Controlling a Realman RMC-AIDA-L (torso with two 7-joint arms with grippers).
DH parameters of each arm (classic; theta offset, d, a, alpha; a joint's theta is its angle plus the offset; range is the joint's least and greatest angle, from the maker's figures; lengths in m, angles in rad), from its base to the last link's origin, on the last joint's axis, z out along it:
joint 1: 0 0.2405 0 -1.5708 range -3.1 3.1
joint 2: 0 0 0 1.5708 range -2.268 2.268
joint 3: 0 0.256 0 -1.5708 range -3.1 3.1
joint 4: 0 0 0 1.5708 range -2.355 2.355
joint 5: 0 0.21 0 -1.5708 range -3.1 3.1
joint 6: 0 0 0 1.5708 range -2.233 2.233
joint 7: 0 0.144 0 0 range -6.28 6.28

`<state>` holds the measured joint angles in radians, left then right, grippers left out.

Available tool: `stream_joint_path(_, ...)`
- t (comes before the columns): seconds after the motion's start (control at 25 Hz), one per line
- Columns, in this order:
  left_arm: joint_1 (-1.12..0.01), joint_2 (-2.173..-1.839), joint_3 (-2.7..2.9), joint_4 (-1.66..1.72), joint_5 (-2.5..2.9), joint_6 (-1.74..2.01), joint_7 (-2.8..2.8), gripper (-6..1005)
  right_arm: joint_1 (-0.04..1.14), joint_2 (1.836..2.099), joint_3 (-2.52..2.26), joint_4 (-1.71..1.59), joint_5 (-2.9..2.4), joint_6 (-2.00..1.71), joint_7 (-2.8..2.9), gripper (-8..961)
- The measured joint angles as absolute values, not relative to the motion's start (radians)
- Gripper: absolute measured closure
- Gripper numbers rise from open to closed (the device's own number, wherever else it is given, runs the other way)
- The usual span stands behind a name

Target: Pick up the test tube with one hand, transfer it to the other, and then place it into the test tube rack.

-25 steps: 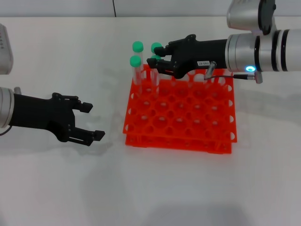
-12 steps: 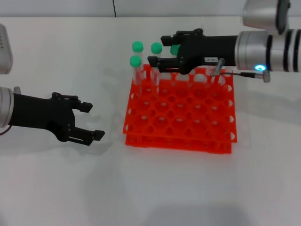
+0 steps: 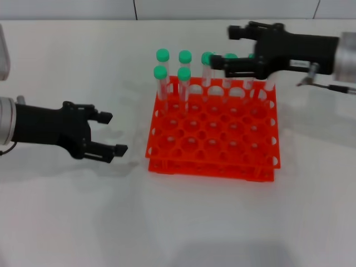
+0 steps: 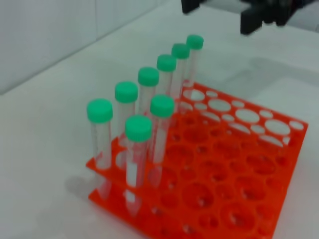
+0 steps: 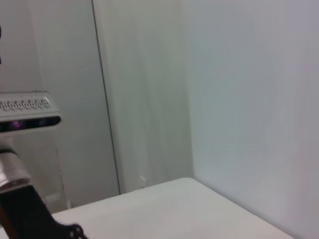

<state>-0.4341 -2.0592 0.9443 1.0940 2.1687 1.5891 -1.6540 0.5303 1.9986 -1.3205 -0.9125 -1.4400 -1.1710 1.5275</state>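
The right gripper [image 3: 224, 49], jaws now spread and empty, has pulled back from the test tube [image 3: 184, 74] standing in the test tube rack [image 3: 214, 136]; the left gripper [image 3: 112, 133] waits open-jawed.

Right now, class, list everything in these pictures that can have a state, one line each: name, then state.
Rack: flat on the table, most holes empty.
Tubes: capped, upright in the rack's far rows.
Left gripper: open, empty, beside the rack.
Right gripper: open, empty, above the rack's far edge.

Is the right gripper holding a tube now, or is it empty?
Empty and open. In the head view the right gripper has its fingers spread with nothing between them, above the far row of tubes standing in the rack.
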Motion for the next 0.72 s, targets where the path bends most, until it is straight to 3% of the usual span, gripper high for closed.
stream_joint_path(0.52,-0.424,-2.062,0.868,1.103,2.011,1.589,-1.612,124,0.469,1.942,-1.204,-0.949,-1.631,-1.3,1.549,98)
stream_joint_path(0.72,-0.422,-2.063,0.856,1.1,1.983,1.588,-1.604,123,0.464,1.934,-1.149,-0.949,-1.669,-1.352,1.561,101)
